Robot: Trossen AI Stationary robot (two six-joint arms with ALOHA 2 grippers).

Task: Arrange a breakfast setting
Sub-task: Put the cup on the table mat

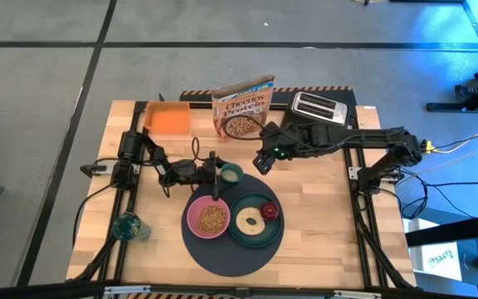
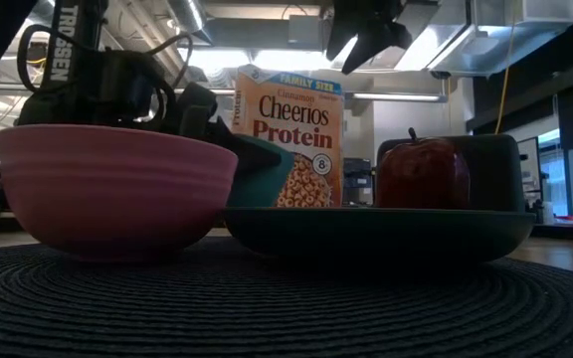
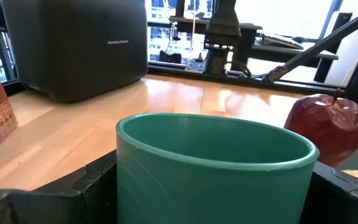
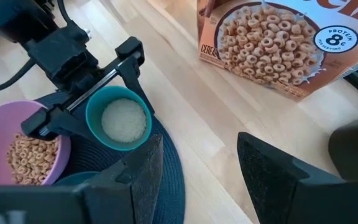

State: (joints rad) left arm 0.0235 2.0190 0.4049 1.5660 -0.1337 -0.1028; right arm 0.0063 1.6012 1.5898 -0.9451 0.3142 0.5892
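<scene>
A round dark grey mat (image 1: 231, 249) lies at the table's near middle. On it stand a pink bowl (image 1: 208, 218) of cereal rings and a dark green plate (image 1: 256, 237). The plate carries a bagel-like ring (image 1: 249, 222) and a red apple (image 1: 270, 209). A small pale-green cup (image 1: 231, 172) with white contents stands upright at the mat's far edge, with my left gripper (image 1: 222, 172) shut on it. My right gripper (image 1: 262, 159) hangs open in the air just beyond the cup, tilted down toward it, with nothing between its fingers. My left gripper pinches the cup's side wall (image 3: 129, 180) between its two fingers (image 4: 128, 57), one on each side, just below the rim. The fingers come in level from the table's left side. The cup stays upright; the bowl and plate hide its base, so whether it rests on anything cannot be told.
A Cheerios box (image 1: 241, 112) stands at the far middle, with a toaster (image 1: 319, 106) to its right and an orange tray (image 1: 168, 116) to its left. A blue-green glass (image 1: 129, 226) sits near the left edge. Bare wood lies to the right of the mat.
</scene>
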